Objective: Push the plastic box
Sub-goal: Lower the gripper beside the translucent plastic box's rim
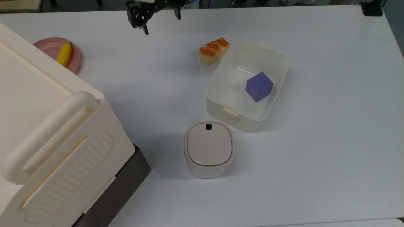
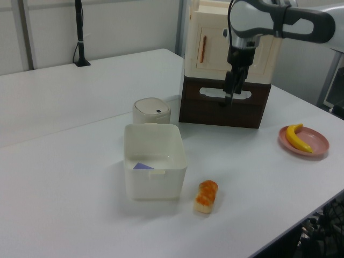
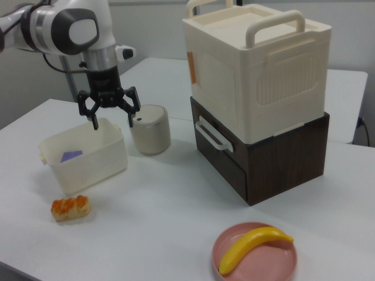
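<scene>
Gripper (image 3: 110, 116) hung in the air with fingers spread, holding nothing, well apart from the plastic box (image 1: 247, 83). Box sat mid-table with a purple cube (image 1: 259, 86) inside, bread roll (image 1: 214, 50) just beside one corner. In the top view the box lay down and to the right of the gripper, long axis running diagonally.

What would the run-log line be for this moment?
phase: approach | gripper: open, empty, above table | plastic box: untouched, purple cube inside | contact: none
</scene>
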You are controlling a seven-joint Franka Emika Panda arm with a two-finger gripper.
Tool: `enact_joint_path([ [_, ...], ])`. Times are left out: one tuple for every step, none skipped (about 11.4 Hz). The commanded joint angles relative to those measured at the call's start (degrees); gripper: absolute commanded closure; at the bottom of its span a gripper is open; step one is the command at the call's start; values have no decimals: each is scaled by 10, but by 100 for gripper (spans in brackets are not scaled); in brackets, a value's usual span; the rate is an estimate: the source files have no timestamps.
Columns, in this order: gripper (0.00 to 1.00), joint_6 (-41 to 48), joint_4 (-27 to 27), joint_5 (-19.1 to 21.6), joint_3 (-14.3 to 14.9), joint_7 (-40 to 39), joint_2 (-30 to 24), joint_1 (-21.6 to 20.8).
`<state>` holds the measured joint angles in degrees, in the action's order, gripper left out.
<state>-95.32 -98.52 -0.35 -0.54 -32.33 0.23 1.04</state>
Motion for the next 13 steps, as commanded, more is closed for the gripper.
enact_joint_path([
  [0, -6, -61, -42, 0, -151, -28, -14],
  [0, -12, -76, -70, 0, -164, -24, -39],
  [0, -39, -110, -96, 1, -161, -24, -63],
  [0, -67, -139, -114, 1, -158, -23, -77],
  [0, -74, -146, -121, 1, -153, -12, -90],
  [0, -74, -141, -127, 1, -152, 6, -101],
  [0, -77, -139, -138, 2, -149, 25, -112],
  [0, -90, -135, -143, 3, -133, 34, -118],
  [0, -95, -134, -144, 3, -119, 49, -122],
  [0, -96, -123, -145, 3, -112, 66, -126],
  [0, -96, -113, -152, 4, -107, 84, -136],
  [0, -96, -109, -167, 3, -92, 91, -139],
  [0, -106, -110, -174, 3, -81, 94, -145],
])
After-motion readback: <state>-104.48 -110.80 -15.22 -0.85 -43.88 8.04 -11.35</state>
